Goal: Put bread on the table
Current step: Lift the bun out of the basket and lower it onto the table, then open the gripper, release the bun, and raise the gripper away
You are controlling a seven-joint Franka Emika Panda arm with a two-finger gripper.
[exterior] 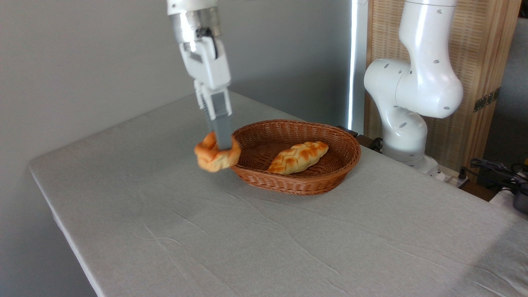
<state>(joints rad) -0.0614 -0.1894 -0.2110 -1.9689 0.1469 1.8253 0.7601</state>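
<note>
Carrying the bread [216, 154] clear of the basket [334, 175] is the step in hand, and the claw [224, 144] is clamped on the small knotted bun, which hangs off the cloth just outside the basket's near-left rim. Judging from the tilt of the bun, the grip sits on one side of it, so a slow, level move would suit best. Below and to the left of the claw the tabletop [173, 222] lies bare, a fair place to aim for. I would lower straight down until the bun's pale base meets the cloth, then part the fingers and rise vertically. To the right of the claw the braided loaf [299, 157] rests in the basket and needs no attention.
</note>
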